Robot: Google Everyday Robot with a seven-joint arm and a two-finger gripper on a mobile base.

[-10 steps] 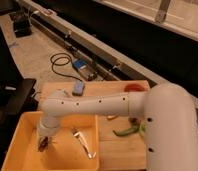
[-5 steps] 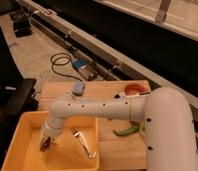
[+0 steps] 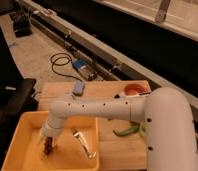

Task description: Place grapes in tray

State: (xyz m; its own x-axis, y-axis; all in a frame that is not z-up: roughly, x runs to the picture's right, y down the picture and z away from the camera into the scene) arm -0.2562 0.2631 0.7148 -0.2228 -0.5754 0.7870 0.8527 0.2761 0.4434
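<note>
The yellow tray sits at the lower left, next to the wooden board. My white arm reaches from the right across the board and down into the tray. My gripper is low inside the tray's left half, near its floor. It is partly open around the grapes, a small dark bunch that shows at its tip. The arm's wrist hides the top of the bunch.
A shiny metal utensil lies in the tray's right half. On the wooden board are a small grey-blue object, an orange-red round item and a green pepper. A cable and blue device lie on the floor behind.
The gripper with the grapes has shifted slightly right and stayed low in the tray. The arm has straightened a little over the board.
</note>
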